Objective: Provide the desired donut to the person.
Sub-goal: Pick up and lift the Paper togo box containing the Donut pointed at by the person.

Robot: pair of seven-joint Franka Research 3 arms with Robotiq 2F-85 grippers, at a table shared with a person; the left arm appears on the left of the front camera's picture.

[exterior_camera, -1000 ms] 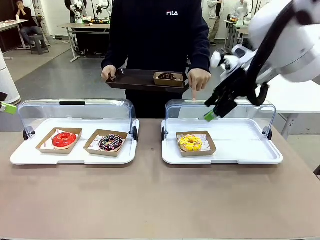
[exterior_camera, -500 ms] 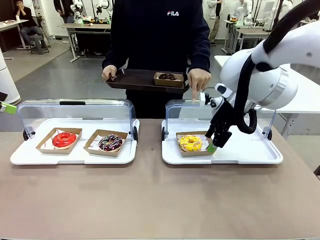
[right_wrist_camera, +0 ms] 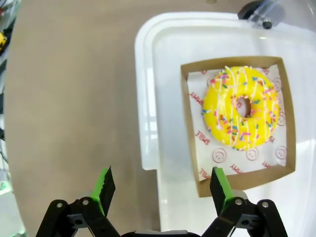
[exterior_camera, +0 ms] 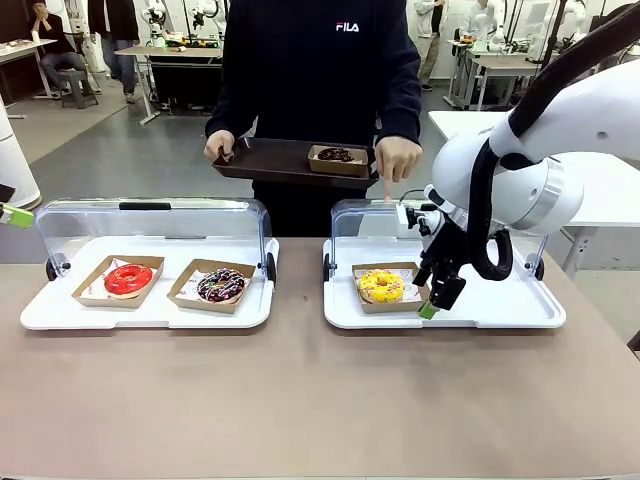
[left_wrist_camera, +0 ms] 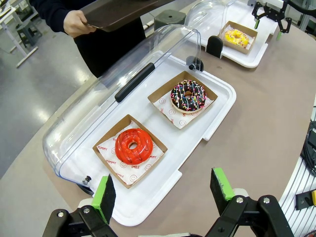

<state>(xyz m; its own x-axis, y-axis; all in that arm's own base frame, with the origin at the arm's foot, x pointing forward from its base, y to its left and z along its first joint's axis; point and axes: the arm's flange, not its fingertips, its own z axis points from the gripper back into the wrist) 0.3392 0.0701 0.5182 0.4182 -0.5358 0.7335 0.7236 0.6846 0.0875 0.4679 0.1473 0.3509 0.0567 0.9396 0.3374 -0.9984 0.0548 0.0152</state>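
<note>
The person point(exterior_camera: 320, 80) stands across the table holding a dark serving tray point(exterior_camera: 270, 160) with a chocolate donut point(exterior_camera: 334, 154) in a box, and one finger point(exterior_camera: 388, 187) points down at the right display tray point(exterior_camera: 500, 300). There a yellow sprinkled donut point(exterior_camera: 381, 286) point(right_wrist_camera: 242, 116) lies in a cardboard box. My right gripper point(exterior_camera: 432, 296) point(right_wrist_camera: 162, 190) hangs open just right of that box, low over the tray's front edge, holding nothing. The left display tray point(exterior_camera: 60, 312) holds a red donut point(exterior_camera: 128, 280) point(left_wrist_camera: 132, 146) and a chocolate sprinkled donut point(exterior_camera: 221, 285) point(left_wrist_camera: 188, 96). My left gripper point(left_wrist_camera: 163, 192) stands open off to the left of that tray.
Both display trays have clear lids point(exterior_camera: 150, 225) point(exterior_camera: 350, 218) swung up at the back. Bare brown tabletop point(exterior_camera: 300, 400) stretches in front of the trays. Other tables and people stand far behind.
My right arm has come down from over the raised lid to the tray's front edge beside the yellow donut's box. Its jaws stayed open. The person keeps pointing.
</note>
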